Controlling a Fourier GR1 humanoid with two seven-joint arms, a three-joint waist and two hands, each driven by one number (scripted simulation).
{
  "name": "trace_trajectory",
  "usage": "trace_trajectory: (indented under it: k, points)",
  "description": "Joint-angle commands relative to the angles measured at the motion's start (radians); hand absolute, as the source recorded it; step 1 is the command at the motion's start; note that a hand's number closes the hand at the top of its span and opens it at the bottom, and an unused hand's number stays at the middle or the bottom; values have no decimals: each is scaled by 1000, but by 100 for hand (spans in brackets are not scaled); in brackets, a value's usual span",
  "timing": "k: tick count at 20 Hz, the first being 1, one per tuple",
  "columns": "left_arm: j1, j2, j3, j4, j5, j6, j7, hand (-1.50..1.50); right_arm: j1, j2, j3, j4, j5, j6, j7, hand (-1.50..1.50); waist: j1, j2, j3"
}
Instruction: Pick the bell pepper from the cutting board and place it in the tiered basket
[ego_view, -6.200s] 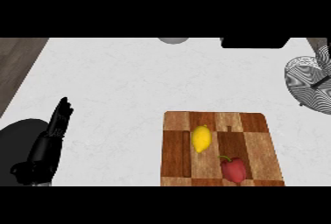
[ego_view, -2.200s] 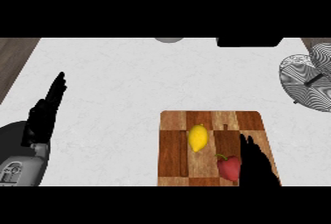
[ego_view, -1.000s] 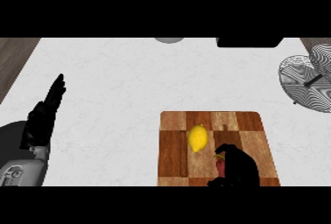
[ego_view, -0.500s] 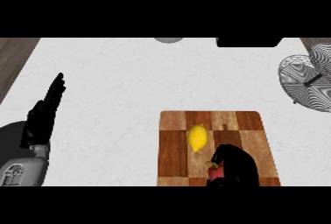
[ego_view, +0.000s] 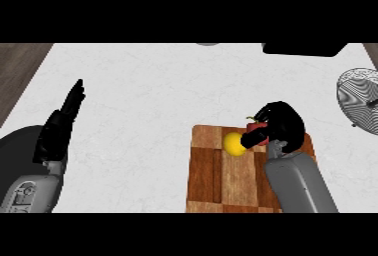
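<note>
Fingers (ego_view: 275, 114) of the right hand (ego_view: 285, 128) are curled round the bell pepper (ego_view: 255, 129), held over the cutting board (ego_view: 214, 182) at its far end, just beside the lemon (ego_view: 235, 144). The tiered basket (ego_view: 359, 97) is seen well apart, rightward; the left hand (ego_view: 62, 126) is rested open, held straight.

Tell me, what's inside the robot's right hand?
A red pepper peeks out from the curled right hand, next to the lemon above the board. The fingers cover most of the pepper.

A yellow lemon (ego_view: 234, 144) lies just left of the right hand (ego_view: 282, 126). The white bench (ego_view: 162, 100) spreads all round it, and a black block (ego_view: 304, 48) sits well beyond the hand.
</note>
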Motion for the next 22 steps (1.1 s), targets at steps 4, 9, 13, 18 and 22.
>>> trace_trajectory:
  k: [4, 9, 13, 18, 22]
  points:
    - [-8, 0, -15, -5, -7, -11, 4, 0, -355, -50, -203, 193, 129, -262, 63, 150, 30, 1, 1]
    - [-1, -19, -29, -17, -21, 5, 19, 0, -522, -142, -236, 354, 302, -387, 53, 150, 24, -3, 0]
    - [-17, -18, -29, -34, -32, 14, 69, 0, -683, -225, -288, 478, 361, -380, 46, 150, -1, -11, 0]
    - [19, -23, -20, -39, -30, 18, 53, 0, -816, -310, -297, 648, 431, -262, 32, 150, -29, -19, -1]
    - [8, -20, -16, -65, -36, 19, 88, 0, -898, -327, -354, 782, 391, -326, -16, 150, -33, -18, 0]
